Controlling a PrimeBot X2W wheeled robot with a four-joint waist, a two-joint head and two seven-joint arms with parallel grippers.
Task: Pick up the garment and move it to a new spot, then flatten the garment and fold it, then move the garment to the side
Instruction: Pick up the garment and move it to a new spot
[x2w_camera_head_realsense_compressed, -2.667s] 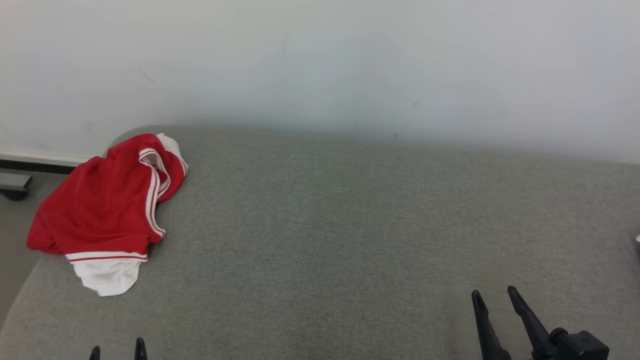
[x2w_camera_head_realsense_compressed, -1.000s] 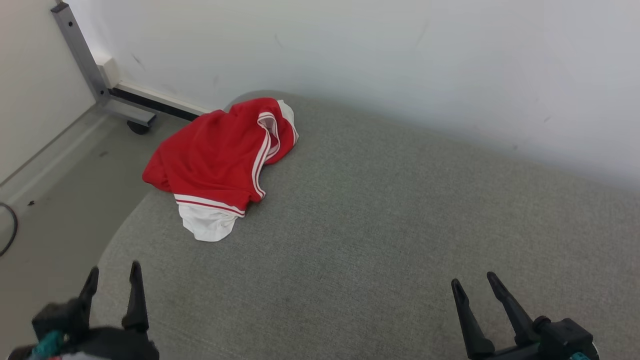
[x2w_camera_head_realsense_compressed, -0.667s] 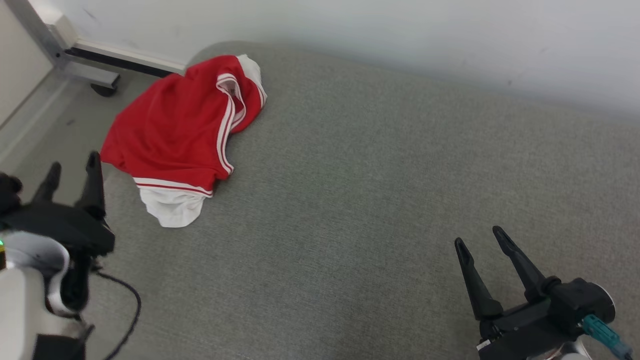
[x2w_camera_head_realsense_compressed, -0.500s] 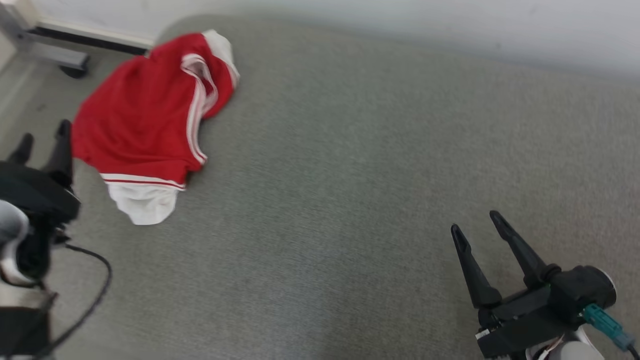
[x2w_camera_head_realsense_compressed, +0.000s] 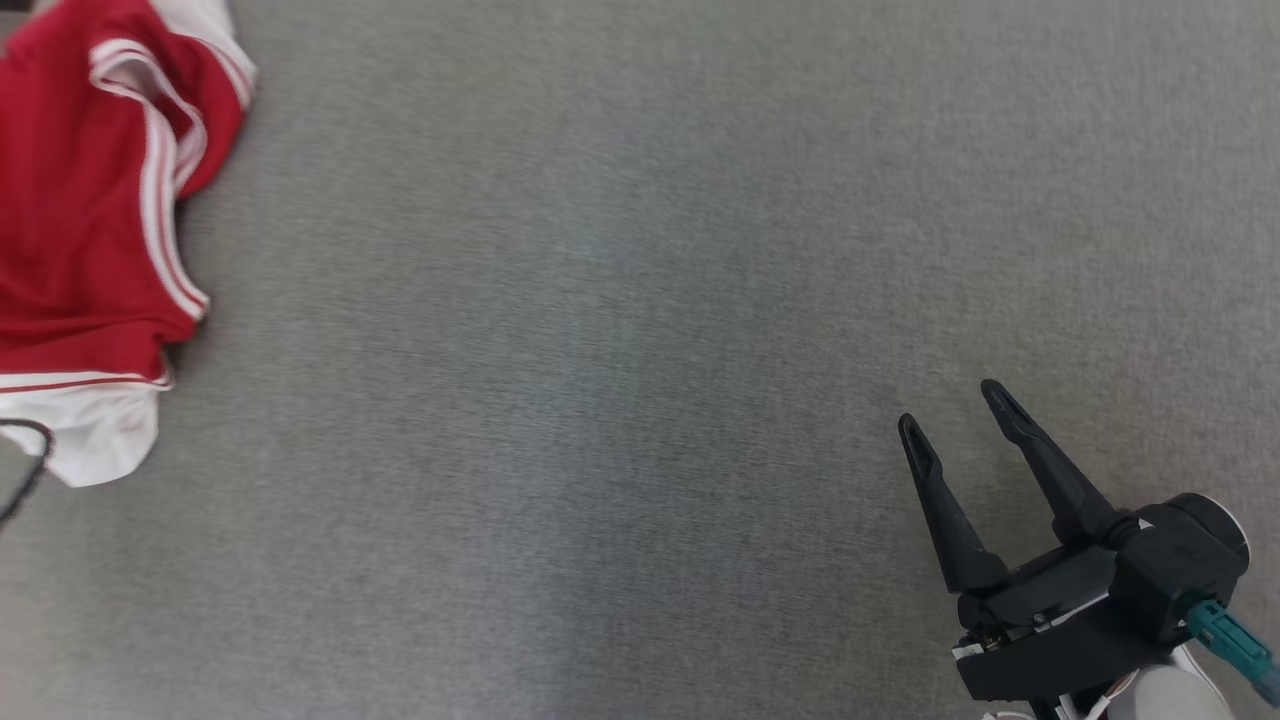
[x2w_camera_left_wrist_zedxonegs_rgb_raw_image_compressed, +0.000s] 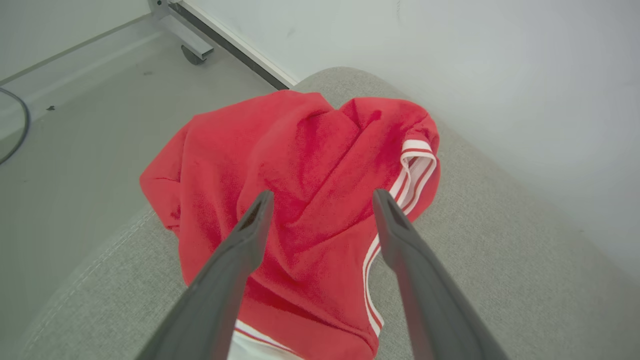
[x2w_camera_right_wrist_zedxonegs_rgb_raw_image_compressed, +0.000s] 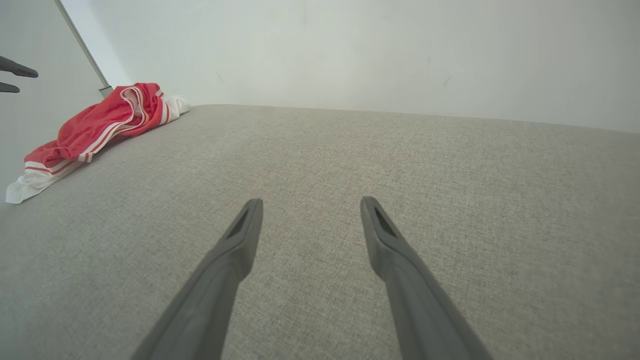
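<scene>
At the far left corner of the grey fabric surface (x2w_camera_head_realsense_compressed: 600, 350), crumpled red garment (x2w_camera_head_realsense_compressed: 90, 200) with white trim, one edge hanging off the side. Left pincer (x2w_camera_left_wrist_zedxonegs_rgb_raw_image_compressed: 321, 196) released, fingers spread wide over the red cloth, nothing grasped. Right pincer (x2w_camera_head_realsense_compressed: 951, 407) also released, over bare surface, well apart from garment.

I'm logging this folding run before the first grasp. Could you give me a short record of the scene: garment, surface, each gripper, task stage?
garment: red cloth garment with white striped trim, crumpled, lying at the surface's rounded corner
surface: grey woven fabric surface
left gripper: left gripper open, pointed at the garment, holding nothing
right gripper: right gripper open, empty, over bare fabric well apart from the garment
stage: garment not yet picked up
</scene>
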